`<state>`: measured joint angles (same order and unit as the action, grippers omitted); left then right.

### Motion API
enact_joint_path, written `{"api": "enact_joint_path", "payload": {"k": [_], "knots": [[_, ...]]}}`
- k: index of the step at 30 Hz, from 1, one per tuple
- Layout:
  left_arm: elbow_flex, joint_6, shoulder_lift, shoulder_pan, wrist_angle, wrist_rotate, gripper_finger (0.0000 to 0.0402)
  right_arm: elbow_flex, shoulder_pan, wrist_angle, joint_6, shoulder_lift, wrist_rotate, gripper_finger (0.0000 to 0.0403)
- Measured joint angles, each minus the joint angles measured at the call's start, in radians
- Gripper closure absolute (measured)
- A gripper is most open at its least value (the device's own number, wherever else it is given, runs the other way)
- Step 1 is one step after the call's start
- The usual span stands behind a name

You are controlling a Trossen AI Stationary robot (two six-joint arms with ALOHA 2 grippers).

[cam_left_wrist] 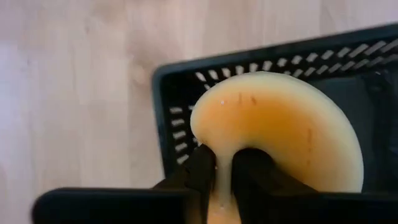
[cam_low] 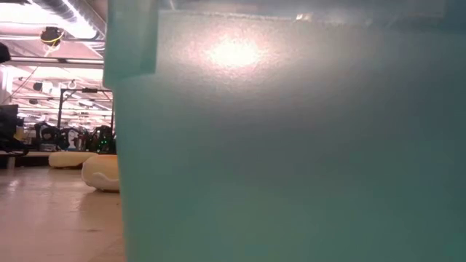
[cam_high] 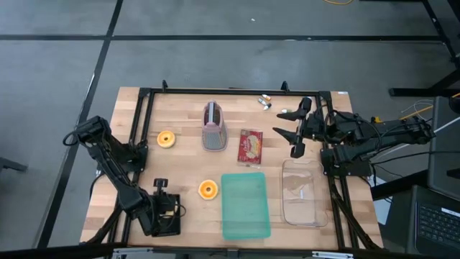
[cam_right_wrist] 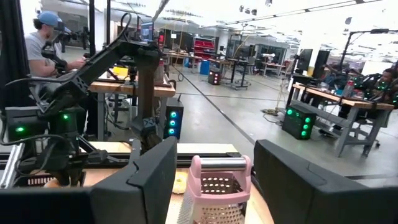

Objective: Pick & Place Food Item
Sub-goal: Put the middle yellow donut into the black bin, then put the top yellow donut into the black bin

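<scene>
left gripper (cam_left_wrist: 224,177): fingers closed narrow on the rim of an orange donut (cam_left_wrist: 280,130), held directly over a black basket (cam_left_wrist: 180,93) at the table's front-left corner. the donut's flat face stands on edge above the basket opening, so release is judged a straight drop. right gripper (cam_high: 296,131): half open, holding nothing, waiting near the far-right edge, facing a pink grater (cam_right_wrist: 217,186). no legible writing visible.

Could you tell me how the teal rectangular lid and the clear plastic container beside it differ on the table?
The teal rectangular lid is opaque and hides the wood beneath; the clear plastic container is see-through, so the wooden table shows through it. The lid lies nearer the table's middle, the container by the right edge. Both are rounded rectangles lying lengthwise, side by side.
</scene>
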<state>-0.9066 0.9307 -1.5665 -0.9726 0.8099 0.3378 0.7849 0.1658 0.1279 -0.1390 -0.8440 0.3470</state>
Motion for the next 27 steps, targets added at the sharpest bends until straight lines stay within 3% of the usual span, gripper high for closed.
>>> {"api": "enact_joint_path", "payload": {"k": [8, 15, 22, 27], "knots": [[0.0, -0.001, 0.0, 0.0, 0.001, -0.016, 0.0257, 0.0, 0.0, 0.0, -0.007, 0.0, 0.0, 0.0191], [-0.041, -0.009, 0.051, 0.0, 0.054, 0.034, 0.0224, 0.0, 0.0, 0.003, -0.01, 0.0, 0.0, 0.0191], [-0.149, -0.034, 0.124, 0.0, 0.208, 0.146, 0.022, 0.0, 0.0, 0.012, -0.027, 0.0, -0.008, 0.0191], [-0.17, 0.038, 0.133, 0.054, 0.481, 0.266, 0.0219, 0.0, 0.0, 0.022, -0.027, 0.0, -0.023, 0.0191]]}}
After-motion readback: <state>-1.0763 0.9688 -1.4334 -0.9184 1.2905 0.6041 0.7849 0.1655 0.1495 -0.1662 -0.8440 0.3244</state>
